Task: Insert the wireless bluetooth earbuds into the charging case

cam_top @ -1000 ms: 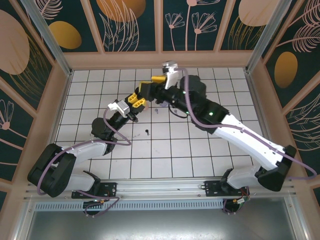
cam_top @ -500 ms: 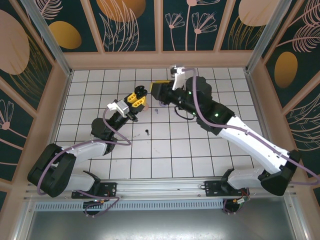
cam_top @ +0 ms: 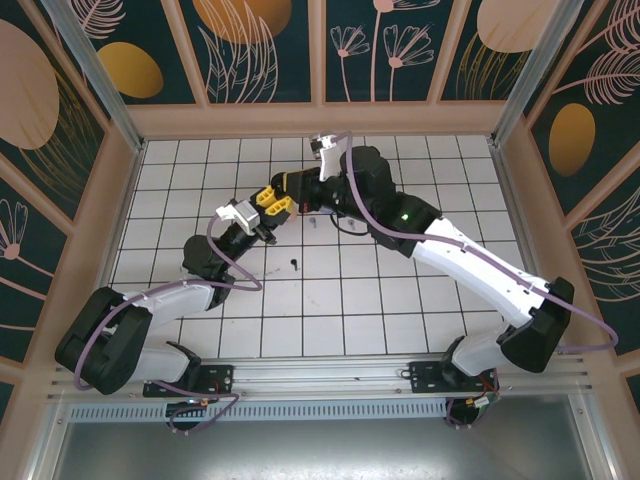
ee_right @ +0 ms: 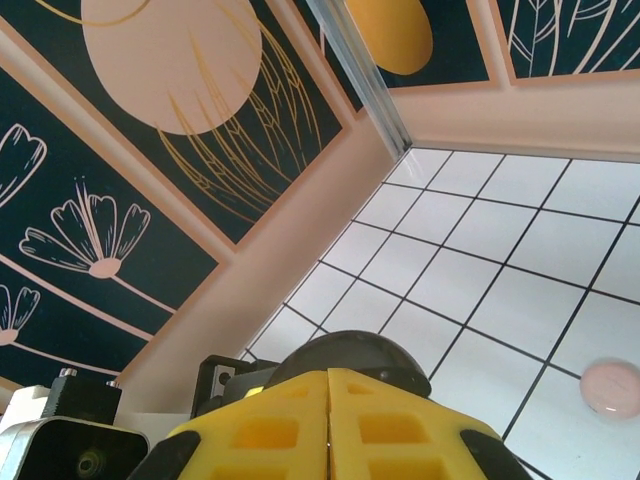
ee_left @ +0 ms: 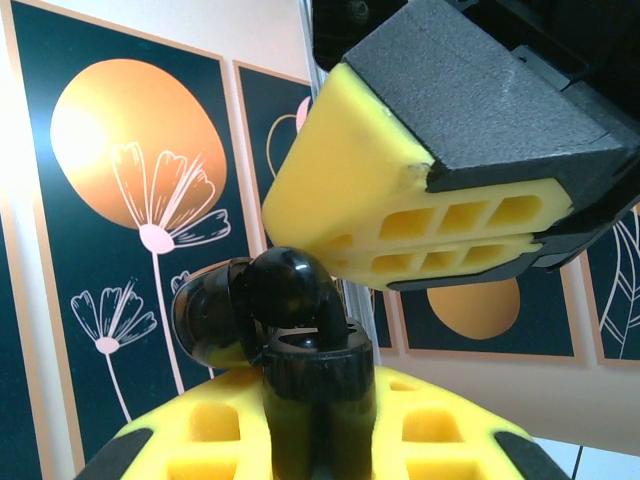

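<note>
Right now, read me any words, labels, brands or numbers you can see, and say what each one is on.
No readable text anywhere.
The dark floral wall panels carry only drawings, the white gridded table only lines, and the glossy black rounded case shows no marking.
The pale pink disc on the table is blurred; nothing legible on it.

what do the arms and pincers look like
The left arm and right arm have white shells, black joints and a purple cable looped alongside each. The right arm carries a small green light. The left pincer and right pincer have black-backed yellow fingers with rectangular cut-outs.
</note>
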`<state>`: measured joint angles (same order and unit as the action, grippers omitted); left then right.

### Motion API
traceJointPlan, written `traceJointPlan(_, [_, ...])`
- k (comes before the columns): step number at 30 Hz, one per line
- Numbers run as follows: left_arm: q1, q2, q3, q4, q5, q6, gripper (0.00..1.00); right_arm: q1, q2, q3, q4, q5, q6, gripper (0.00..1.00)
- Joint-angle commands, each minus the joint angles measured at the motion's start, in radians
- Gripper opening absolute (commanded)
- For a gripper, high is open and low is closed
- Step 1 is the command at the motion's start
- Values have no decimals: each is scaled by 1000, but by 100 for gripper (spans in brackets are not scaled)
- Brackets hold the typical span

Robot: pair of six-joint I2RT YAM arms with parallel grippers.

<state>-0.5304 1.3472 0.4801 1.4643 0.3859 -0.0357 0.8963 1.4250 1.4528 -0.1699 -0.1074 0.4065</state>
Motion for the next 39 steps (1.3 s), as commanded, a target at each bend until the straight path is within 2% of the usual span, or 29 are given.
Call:
traceJointPlan(1, [-6,-8,29,10,23,-15,0,1,18,50,-12,-27,-21,9])
traceJointPlan(9, [-6,-19,28,-4,24,-6,0,3,33,69,-84,-51,-43,8])
traceJointPlan(17, [-6,-9,26,19,27,-21,0,3,6,40,-64,-33,-7,9])
traceJointPlan(23, [-6,-4,4,65,75,-28,0,1,-85,-1,-5,46,19,19])
traceJointPlan(27, [-6,11,-9,125,128,-65,0,0,-160,-20,-4,83,34,23])
traceJointPlan(30, [-6,31,15,132,214,-115,0,0,-193,-14,-58,86,21,29])
traceJointPlan(34, [-7,63,81,66,331,-176,0,1,-230,-14,-149,94,-23,44])
traceJointPlan(37, [-6,83,100,53,358,-187,0,2,-256,-25,-204,99,-43,51])
traceJointPlan(39, [-6,95,102,54,362,-190,0,1,-269,-40,-226,96,-43,51])
